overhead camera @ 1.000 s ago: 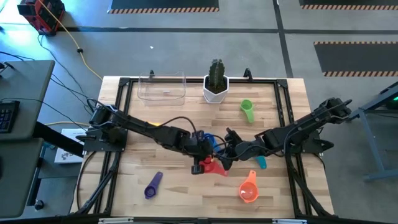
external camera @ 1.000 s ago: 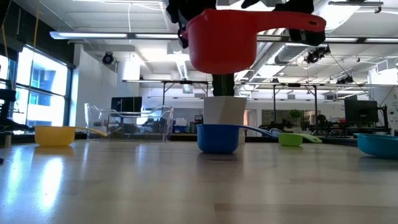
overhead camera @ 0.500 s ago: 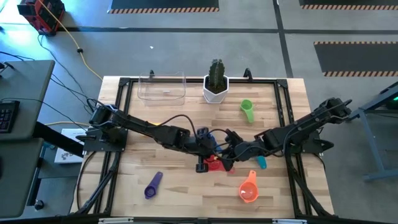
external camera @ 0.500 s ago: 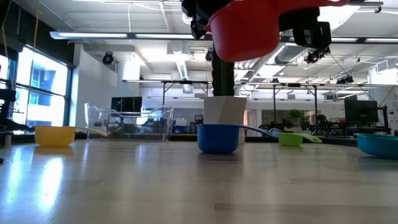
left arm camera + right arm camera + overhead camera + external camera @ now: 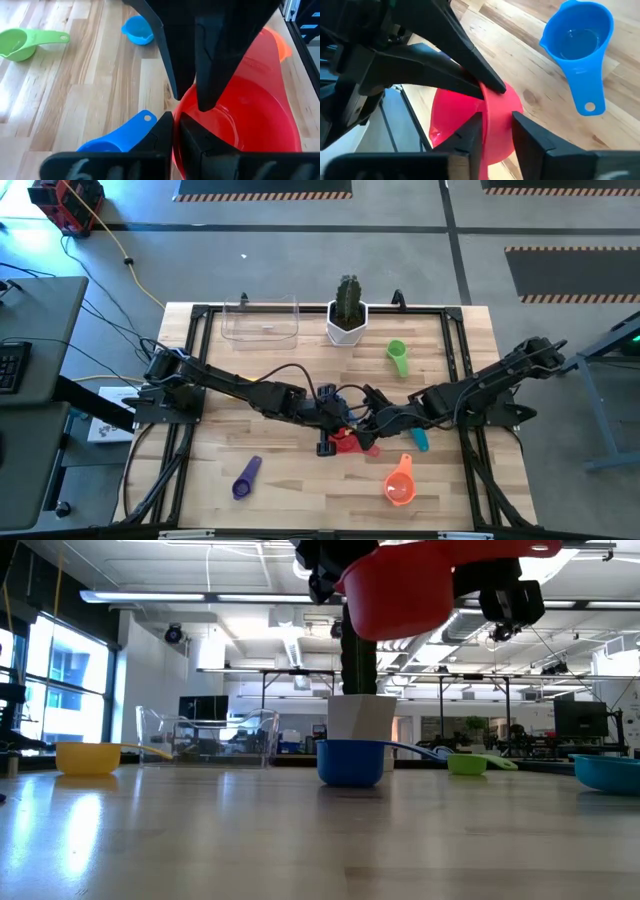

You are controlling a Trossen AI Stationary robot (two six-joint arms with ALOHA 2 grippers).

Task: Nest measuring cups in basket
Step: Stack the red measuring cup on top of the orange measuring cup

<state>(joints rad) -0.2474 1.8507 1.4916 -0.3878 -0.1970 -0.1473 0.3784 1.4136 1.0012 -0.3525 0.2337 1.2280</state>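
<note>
Left gripper (image 5: 340,430) clamped on one red cup (image 5: 350,443), right gripper closing on it, seven cups total

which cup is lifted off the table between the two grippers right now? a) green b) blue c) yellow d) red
d: the red measuring cup hangs in the air above the blue measuring cup, which sits on the table, with the left gripper gripping its rim and the right gripper closing on it.

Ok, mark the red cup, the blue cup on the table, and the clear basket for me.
red cup (image 5: 395,600), low view, on the side of its bowl, held up in the air.
blue cup (image 5: 350,762), low view, on the front of its bowl.
clear basket (image 5: 260,321), high view, on its floor.
</note>
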